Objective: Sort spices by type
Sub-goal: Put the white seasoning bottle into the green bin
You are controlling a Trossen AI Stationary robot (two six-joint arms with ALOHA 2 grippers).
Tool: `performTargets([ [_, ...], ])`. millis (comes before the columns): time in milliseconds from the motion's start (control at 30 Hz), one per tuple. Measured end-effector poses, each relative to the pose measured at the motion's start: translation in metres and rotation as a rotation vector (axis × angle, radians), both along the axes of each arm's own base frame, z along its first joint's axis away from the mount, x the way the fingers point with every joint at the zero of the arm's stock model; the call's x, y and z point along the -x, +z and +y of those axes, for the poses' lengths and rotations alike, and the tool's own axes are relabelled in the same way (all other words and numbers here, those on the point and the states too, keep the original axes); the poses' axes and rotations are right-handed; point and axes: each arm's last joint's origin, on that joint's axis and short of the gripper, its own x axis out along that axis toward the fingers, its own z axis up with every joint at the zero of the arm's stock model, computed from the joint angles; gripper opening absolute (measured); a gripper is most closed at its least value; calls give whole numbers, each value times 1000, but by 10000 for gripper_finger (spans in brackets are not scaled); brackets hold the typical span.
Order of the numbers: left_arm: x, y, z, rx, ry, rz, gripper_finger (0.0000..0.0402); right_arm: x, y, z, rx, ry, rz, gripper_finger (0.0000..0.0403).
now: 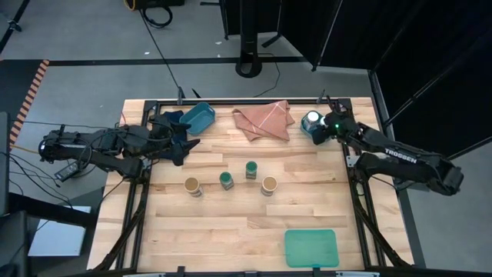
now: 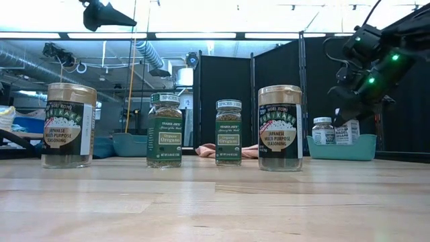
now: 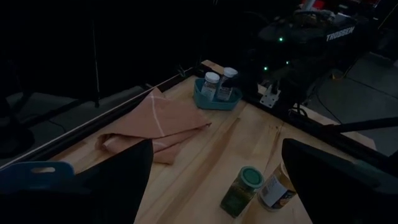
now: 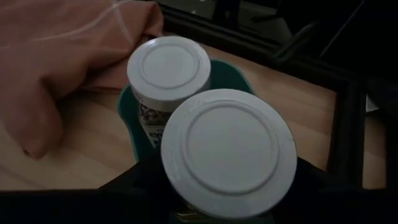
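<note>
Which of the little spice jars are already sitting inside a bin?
The two white-lidded jars, both in the teal plastic bin by the right gripper; the other four stand on bare wood.

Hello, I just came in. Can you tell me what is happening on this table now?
The robot is sorting spice jars. The right gripper is over the teal bin at the table's far right corner, closed on a white-lidded jar beside a second white-lidded jar already in that bin. Two green-lidded jars and two tan-topped jars stand in the middle, untouched. The left gripper waits open near the other teal bin.
</note>
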Motion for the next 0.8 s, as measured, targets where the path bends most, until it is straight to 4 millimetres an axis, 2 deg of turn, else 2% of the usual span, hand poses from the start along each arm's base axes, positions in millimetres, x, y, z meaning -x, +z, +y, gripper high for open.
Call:
performTargets([
  [500,0,0,0,0,0,0,363,-10,-13,-9,-42,-1,52,201],
  [800,0,0,0,0,0,1,363,-11,-14,-10,-38,-1,52,202],
])
